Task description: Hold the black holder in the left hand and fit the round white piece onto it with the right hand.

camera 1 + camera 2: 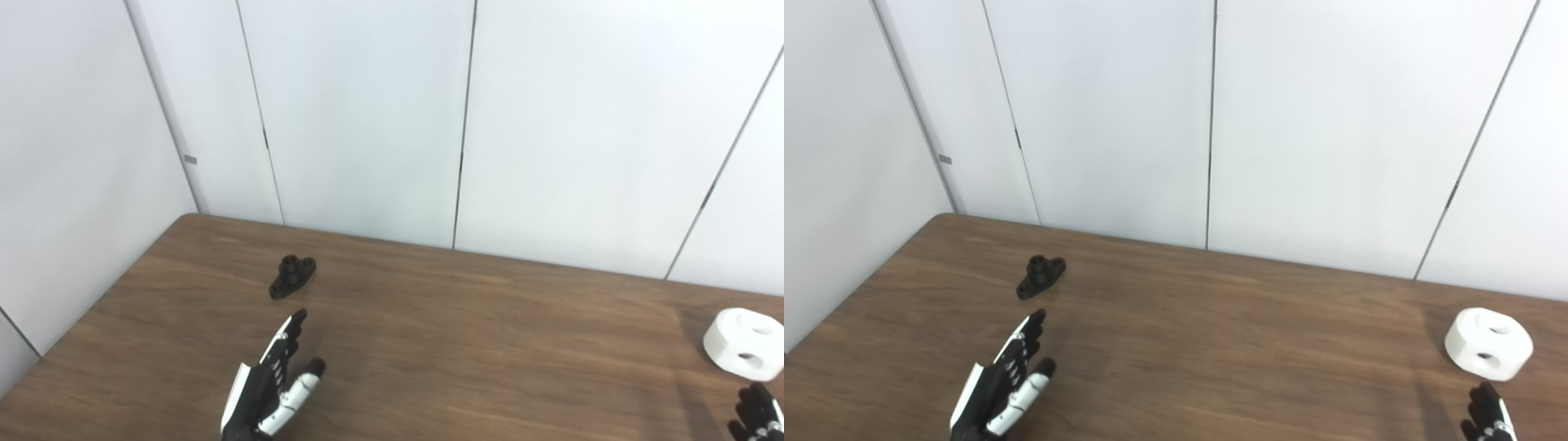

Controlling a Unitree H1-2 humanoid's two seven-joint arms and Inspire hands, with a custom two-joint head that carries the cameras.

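The left hand (269,386), black and white, hovers low over the brown wood-grain table (465,343) with fingers stretched forward and thumb apart, holding nothing; the small black flanged holder (293,276) lies on the table beyond its fingertips, near but apart, its long axis running diagonally from near-left to far-right, its short round collar pointing up; only the fingertips of the right hand (1488,416) show at the bottom edge, so I cannot tell its state; the round white piece (1488,343) sits on the table just beyond them, not touching, holes in its top and side.
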